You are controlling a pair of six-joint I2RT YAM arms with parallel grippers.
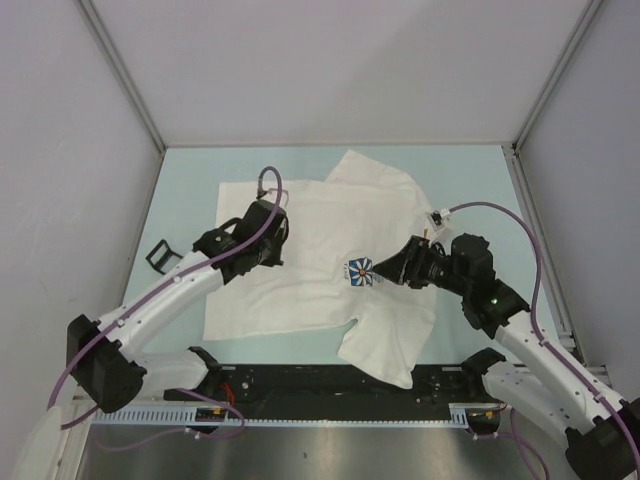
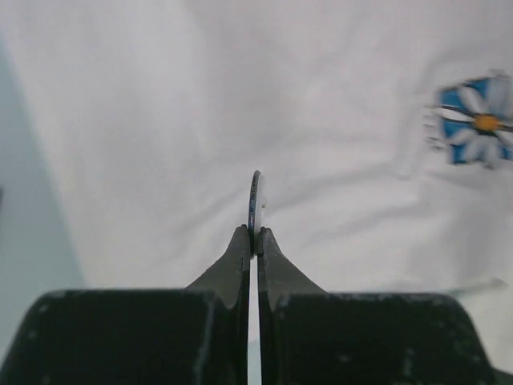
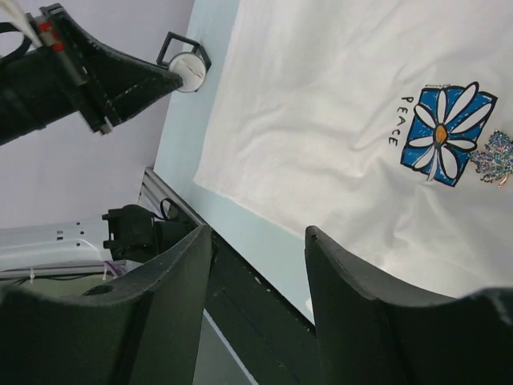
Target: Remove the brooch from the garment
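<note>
The white T-shirt (image 1: 320, 225) lies flat on the pale table, with its blue-and-white flower print (image 1: 360, 272) on the chest. My left gripper (image 2: 255, 231) is shut on the brooch (image 2: 256, 200), a thin round disc seen edge-on, held above the shirt (image 2: 240, 96). In the top view this gripper (image 1: 278, 256) is over the shirt's left half. The right wrist view shows the disc's pale face (image 3: 191, 70) at the left fingertips. My right gripper (image 3: 258, 231) is open and empty; in the top view it (image 1: 388, 268) is just right of the print.
A small square black frame (image 1: 160, 256) lies on the table left of the shirt. The small white-and-black object (image 1: 436, 218) by the right sleeve is my right wrist camera. A glittery leaf shape (image 3: 494, 158) is beside the print (image 3: 445, 132). A black rail (image 1: 330, 380) runs along the near edge.
</note>
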